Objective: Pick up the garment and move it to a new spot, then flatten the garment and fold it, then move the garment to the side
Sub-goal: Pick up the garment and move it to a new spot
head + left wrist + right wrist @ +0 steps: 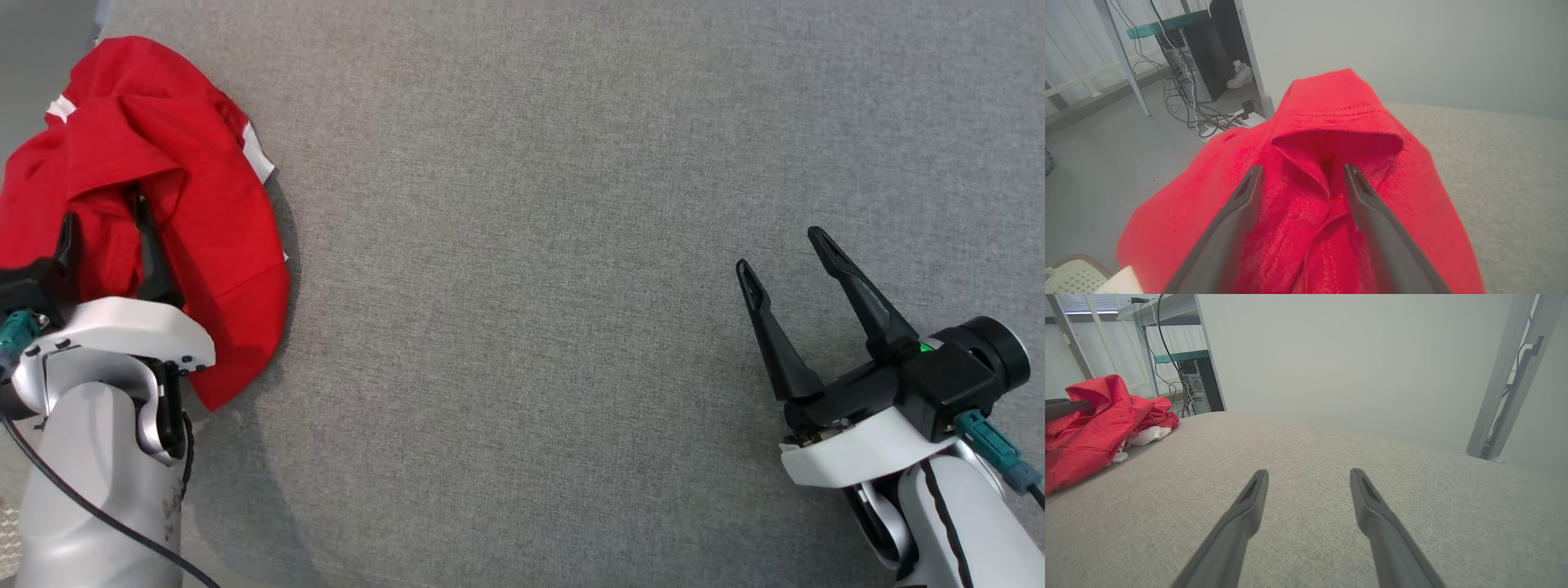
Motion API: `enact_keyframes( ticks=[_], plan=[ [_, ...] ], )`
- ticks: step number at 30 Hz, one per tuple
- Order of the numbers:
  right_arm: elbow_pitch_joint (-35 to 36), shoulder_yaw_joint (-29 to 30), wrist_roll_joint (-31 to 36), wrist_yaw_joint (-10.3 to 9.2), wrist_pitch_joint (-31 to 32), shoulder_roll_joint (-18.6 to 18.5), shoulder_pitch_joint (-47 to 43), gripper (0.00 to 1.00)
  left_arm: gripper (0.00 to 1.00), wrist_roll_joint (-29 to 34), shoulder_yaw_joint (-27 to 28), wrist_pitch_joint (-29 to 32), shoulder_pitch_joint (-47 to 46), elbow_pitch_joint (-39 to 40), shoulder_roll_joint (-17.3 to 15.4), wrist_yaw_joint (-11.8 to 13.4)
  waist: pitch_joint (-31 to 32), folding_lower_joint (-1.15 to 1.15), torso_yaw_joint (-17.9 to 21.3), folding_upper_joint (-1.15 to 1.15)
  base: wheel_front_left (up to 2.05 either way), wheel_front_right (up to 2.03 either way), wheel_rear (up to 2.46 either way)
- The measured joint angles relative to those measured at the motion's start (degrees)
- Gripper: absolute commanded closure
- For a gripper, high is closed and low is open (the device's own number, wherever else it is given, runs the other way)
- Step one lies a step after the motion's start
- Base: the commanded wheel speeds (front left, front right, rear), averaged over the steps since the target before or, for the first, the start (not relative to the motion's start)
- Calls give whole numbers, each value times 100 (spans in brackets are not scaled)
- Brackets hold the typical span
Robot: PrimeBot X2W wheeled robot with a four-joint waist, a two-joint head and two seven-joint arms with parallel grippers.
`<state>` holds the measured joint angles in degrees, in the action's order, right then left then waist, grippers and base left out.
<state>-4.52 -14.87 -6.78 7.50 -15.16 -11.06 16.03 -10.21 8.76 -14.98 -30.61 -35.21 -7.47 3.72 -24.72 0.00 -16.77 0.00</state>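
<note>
The garment (204, 204) is a crumpled red heap with bits of white trim, lying at the far left edge of the grey cloth table (571, 286). My left gripper (104, 211) is open over the heap. In the left wrist view the left gripper (1303, 167) has its fingers straddling a raised fold of the garment (1331, 102), with jaws wide apart. My right gripper (778, 249) hovers open over bare cloth at the lower right, far from the garment. In the right wrist view the right gripper (1309, 471) has nothing between its fingers, and the garment (1094, 424) lies far left.
The table's left edge runs just beside the heap, with grey floor (1094, 171) below it. A computer tower (1206, 57), loose cables (1208, 118) and a shoe (1240, 76) lie beyond that edge. A metal frame post (1506, 375) stands past the table's far right.
</note>
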Motion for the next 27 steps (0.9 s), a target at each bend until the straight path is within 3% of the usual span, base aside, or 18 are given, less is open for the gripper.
enact_keyframes(
  ticks=[5,6,7,8,9,17,27],
  plan=[
    [20,29,7,1,0,-25,52,0,0,-105,11,192,-539,-712,-194,-89,-151,0,-1,0,0,0,0],
    [25,26,9,1,0,-25,51,0,4,-101,-12,232,-611,-803,-230,-123,-169,0,-2,0,0,0,0],
    [30,30,13,0,0,-24,51,0,44,-115,-19,277,-673,-884,-242,-154,-187,0,-4,0,0,0,0],
    [29,34,14,1,0,-24,51,0,75,-138,-25,314,-732,-964,-243,-188,-202,0,-6,0,0,0,0],
    [27,37,14,0,0,-25,51,0,100,-145,-42,304,-778,-993,-253,-198,-211,0,-7,0,0,0,0],
    [-67,68,-36,0,1,44,47,0,100,-159,-15,73,-958,-684,-379,-213,-47,0,-7,0,0,0,0],
    [-232,-12,-144,1,0,337,32,0,100,-532,182,188,-716,861,-264,-256,543,0,-14,0,0,0,0]
  ],
)
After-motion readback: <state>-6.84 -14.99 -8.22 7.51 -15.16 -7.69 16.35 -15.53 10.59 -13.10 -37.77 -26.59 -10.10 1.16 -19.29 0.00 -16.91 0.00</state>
